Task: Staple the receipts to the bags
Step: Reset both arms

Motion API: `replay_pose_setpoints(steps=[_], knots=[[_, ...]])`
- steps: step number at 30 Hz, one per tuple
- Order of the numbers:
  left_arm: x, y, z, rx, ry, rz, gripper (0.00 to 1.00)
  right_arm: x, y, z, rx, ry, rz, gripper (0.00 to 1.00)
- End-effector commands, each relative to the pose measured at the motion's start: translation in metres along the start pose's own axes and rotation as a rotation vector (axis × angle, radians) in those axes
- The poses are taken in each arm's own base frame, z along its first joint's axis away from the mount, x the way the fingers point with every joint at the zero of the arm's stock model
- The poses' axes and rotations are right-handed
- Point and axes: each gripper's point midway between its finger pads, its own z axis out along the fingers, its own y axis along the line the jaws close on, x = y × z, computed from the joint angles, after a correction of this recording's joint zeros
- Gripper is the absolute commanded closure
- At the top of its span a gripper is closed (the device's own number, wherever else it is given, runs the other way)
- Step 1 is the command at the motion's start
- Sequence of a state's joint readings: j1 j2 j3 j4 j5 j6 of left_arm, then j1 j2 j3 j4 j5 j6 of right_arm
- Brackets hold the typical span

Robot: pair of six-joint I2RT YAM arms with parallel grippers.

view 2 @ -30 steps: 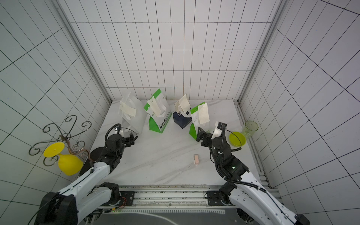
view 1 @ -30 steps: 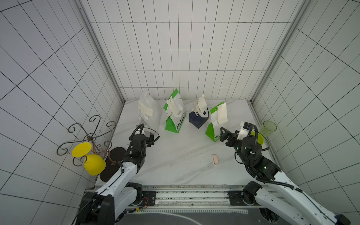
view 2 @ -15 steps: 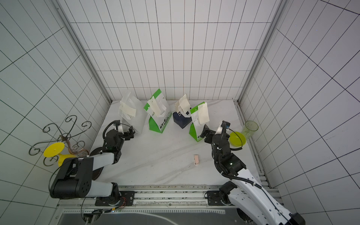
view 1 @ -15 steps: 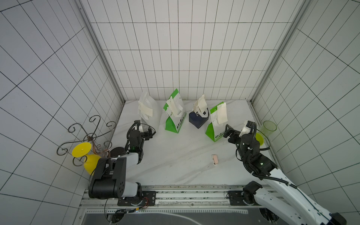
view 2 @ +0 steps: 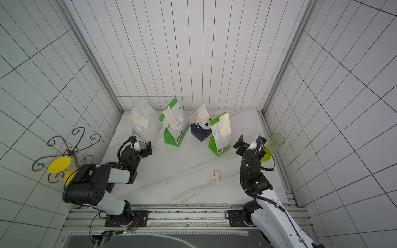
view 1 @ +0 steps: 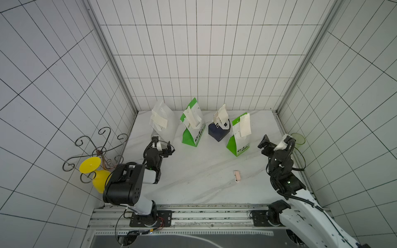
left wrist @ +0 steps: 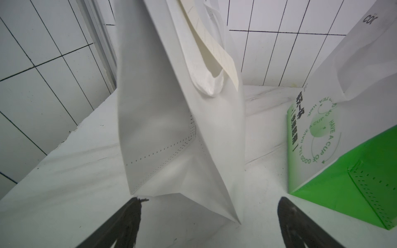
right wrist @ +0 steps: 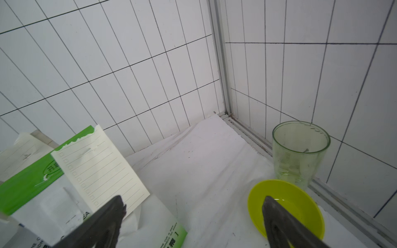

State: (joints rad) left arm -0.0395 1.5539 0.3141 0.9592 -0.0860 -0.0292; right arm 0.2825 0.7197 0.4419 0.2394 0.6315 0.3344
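bags [view 1: 191, 137] unmoved, left arm [view 1: 124, 184] folded upward, right hand [view 1: 275, 142] nearer cup [view 1: 298, 139]

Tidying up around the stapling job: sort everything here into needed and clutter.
Needed: four bags, receipts on them, small pink object, likely the stapler.
Clutter: green cup, yellow-green dish, wire stand, yellow object.

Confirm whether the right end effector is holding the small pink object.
No: the small pink object lies alone on the table, well apart from the open right end effector.
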Motion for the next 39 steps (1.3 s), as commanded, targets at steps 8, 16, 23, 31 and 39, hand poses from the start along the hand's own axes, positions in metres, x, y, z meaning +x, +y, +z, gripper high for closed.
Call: replay_pose_setpoints(steps=[8,16,23,31,39], knots=[[-0.019,0.005,0.005,-0.076,-0.044,0.016,0.03,0.042,-0.029,0.036,-0.027,-0.133,-0.202,0.01],[-0.018,0.005,0.006,-0.091,-0.039,0.022,0.03,0.084,-0.028,0.071,-0.057,-0.048,-0.249,0.01],[-0.02,0.008,0.003,-0.184,-0.052,0.038,0.03,0.112,-0.025,0.087,-0.065,0.025,-0.279,0.01],[-0.02,0.009,0.003,-0.188,-0.053,0.039,0.03,0.11,-0.027,0.087,-0.065,0.01,-0.268,0.01],[-0.019,0.008,0.004,-0.186,-0.051,0.04,0.03,0.109,-0.027,0.087,-0.066,0.004,-0.267,0.01]])
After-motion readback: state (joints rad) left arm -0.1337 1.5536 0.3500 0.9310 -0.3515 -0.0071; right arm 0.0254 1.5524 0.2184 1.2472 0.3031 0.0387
